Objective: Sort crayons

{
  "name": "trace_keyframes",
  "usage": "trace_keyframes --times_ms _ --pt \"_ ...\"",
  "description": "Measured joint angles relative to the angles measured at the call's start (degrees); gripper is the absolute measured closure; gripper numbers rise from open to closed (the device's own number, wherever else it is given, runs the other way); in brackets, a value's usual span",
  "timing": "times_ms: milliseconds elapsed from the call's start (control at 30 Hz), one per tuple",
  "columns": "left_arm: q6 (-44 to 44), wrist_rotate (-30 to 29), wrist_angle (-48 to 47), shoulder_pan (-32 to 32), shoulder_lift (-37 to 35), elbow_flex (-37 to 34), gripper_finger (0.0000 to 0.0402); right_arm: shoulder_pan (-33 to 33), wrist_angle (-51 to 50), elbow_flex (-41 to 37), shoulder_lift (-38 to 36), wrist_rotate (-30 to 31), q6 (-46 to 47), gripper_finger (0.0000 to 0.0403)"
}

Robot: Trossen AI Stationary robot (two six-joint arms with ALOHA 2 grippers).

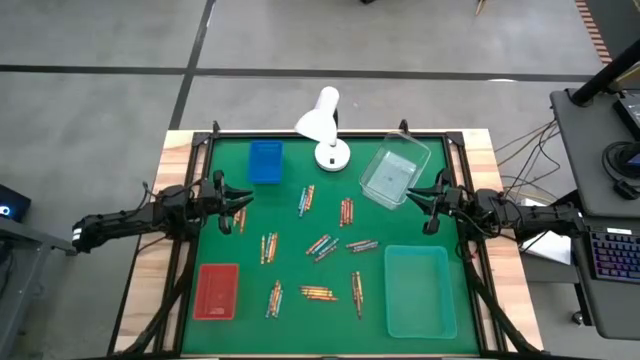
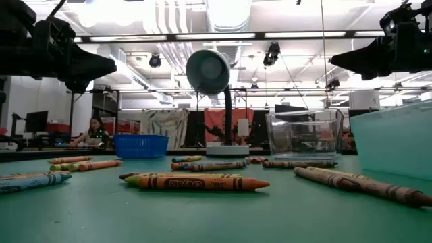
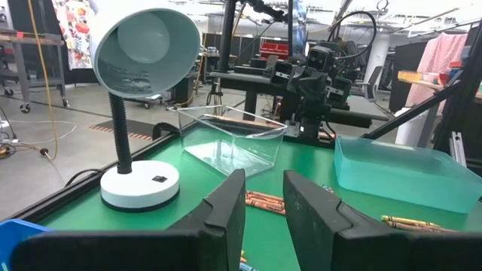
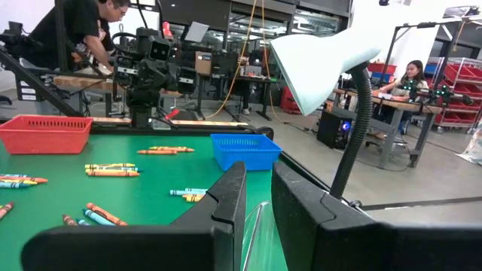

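Crayons [image 1: 318, 245] lie scattered mid-frame on green table [image 1: 300, 330], none sorted. Left claw [image 1: 238, 205] and right claw [image 1: 418, 200] hover at frame sides, both slightly parted, empty, poised for first pick. Trays wait at corners.

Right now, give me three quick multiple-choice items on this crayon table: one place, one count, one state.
1. Where is the blue tray?
A. far side, left of the lamp
B. near right corner
C. under the clear bin

2. How many coloured trays and bins are on the green mat, clear one aside?
A. one
B. three
C. five

3. The crayons are:
A. all in trays
B. stacked upright
C. loose on the mat

Key: 1 A, it sits beside the lamp base. 2 B, blue, red and teal. 3 C, scattered in small clusters, trays empty.
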Motion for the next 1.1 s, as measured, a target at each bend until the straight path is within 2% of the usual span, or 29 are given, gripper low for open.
trace_keyframes --times_ms 67,167,333,400,533,600,700,800,967,1100 --pt "-1.80 0.03 1.31 -0.03 0.01 -0.01 0.0327 0.02 0.02 0.00 0.00 0.00 0.01 0.0349" --pt "-21.68 1.50 4.55 -0.24 -0.01 0.01 0.0327 0.02 0.01 0.00 -0.02 0.00 0.01 0.0349" --pt "-31.25 1.84 7.76 -0.96 0.89 -0.10 0.0327 0.00 0.33 0.01 0.00 -0.04 1.17 0.0349" --pt "-32.40 1.85 10.83 -1.24 1.92 -0.39 0.0327 0.02 0.52 0.00 -0.02 -0.54 9.35 0.0349" --pt "-31.56 1.55 16.28 -3.35 5.89 -0.41 0.0327 0.02 0.55 0.02 0.00 -0.66 39.24 0.0349" --pt "-29.59 -0.95 19.83 -4.89 8.95 -0.41 0.0327 0.02 0.53 0.01 0.00 -0.92 46.00 0.0349" --pt "-28.15 -5.72 26.37 -6.83 14.28 -0.43 0.0327 0.02 0.57 0.01 0.02 -6.50 47.82 0.0349" --pt "-28.06 -6.43 33.51 -7.64 19.50 -0.43 0.0327 0.03 2.46 0.01 0.02 -10.72 48.45 0.0349" --pt "-28.53 -6.12 35.00 -7.69 25.96 0.99 0.0327 0.02 5.37 0.02 0.02 -12.11 48.64 0.0349" --pt "-28.58 -6.13 35.12 -7.70 30.32 3.42 0.0327 0.02 2.88 0.83 0.72 -12.16 49.00 0.0349"
